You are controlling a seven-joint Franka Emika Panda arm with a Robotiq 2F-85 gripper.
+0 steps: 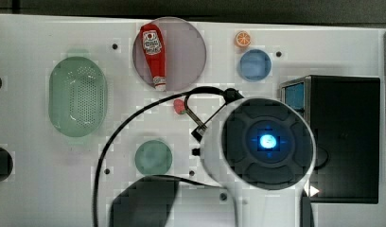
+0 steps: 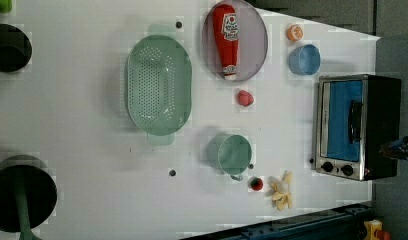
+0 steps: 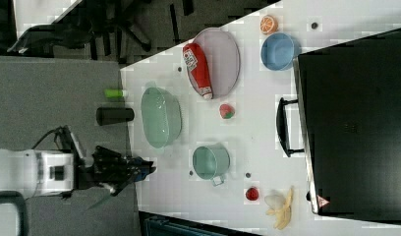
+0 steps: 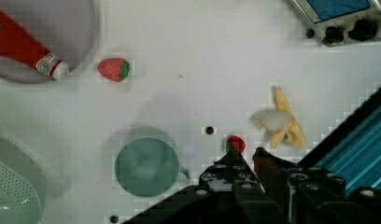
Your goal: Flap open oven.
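Nothing's done yet: the oven [image 2: 354,127] sits at three o'clock on the table in the left view, door closed, while the gripper [image 4: 247,156], fingers nearly together and empty, hangs well apart.

Oven [image 2: 356,127] silver metal frame, glossy glass door
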